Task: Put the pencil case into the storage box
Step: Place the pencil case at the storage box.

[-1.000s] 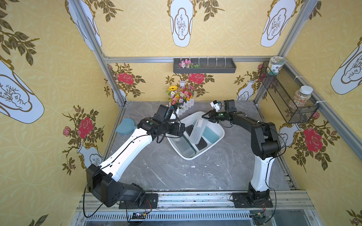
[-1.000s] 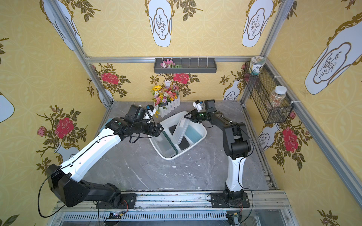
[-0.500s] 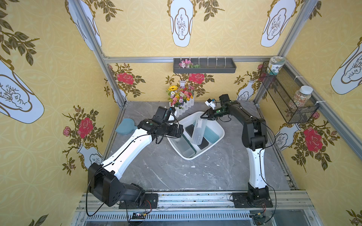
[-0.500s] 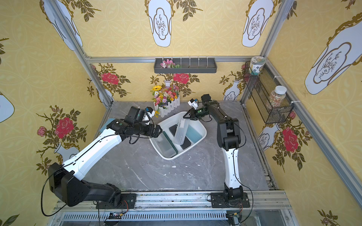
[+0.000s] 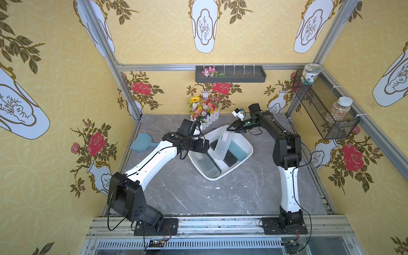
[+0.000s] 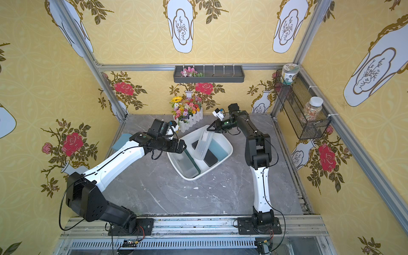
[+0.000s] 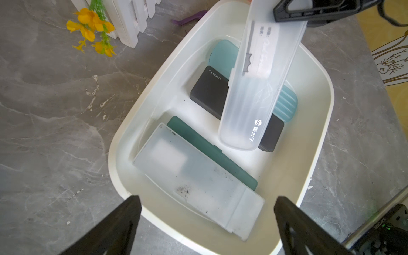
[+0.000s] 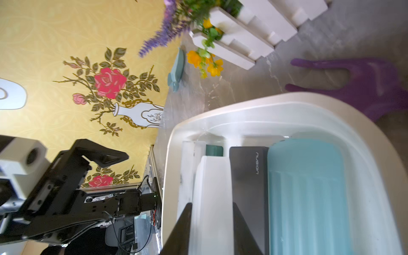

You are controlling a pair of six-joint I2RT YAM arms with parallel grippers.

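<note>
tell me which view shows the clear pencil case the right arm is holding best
Left wrist view: the clear pencil case shows nearly full length, tilted over the storage box, print readable. Both top views show it small. Right wrist view shows only its end between the fingers.

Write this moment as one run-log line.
right end effector: shut on pencil case, tilted over storage box | left end effector: open, empty
</note>
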